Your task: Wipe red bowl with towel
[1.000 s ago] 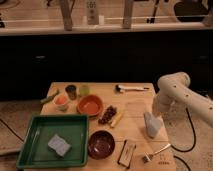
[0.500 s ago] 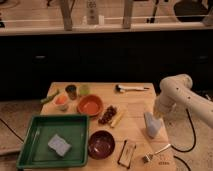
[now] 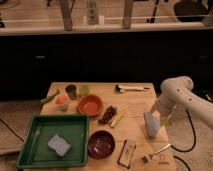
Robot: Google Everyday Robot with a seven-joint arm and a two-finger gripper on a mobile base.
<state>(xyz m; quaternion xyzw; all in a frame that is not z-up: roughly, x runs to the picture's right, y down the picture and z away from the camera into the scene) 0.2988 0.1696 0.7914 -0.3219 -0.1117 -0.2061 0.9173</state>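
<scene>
An orange-red bowl (image 3: 90, 105) sits on the wooden table (image 3: 135, 102) left of centre. A darker maroon bowl (image 3: 101, 144) sits nearer the front edge. A pale, bluish-white towel (image 3: 151, 125) hangs upright at the table's right side, its lower end at the tabletop. My gripper (image 3: 153, 113) is at the end of the white arm (image 3: 175, 92) directly above the towel and is shut on its top. The towel is well to the right of both bowls and touches neither.
A green tray (image 3: 30, 147) holding a grey sponge (image 3: 59, 145) is at the front left. Small cups (image 3: 71, 90) and an orange-filled cup (image 3: 61, 101) stand at the back left. Snacks (image 3: 108, 115), a black flat object (image 3: 126, 151), a fork (image 3: 155, 152) and a handled tool (image 3: 131, 88) lie around.
</scene>
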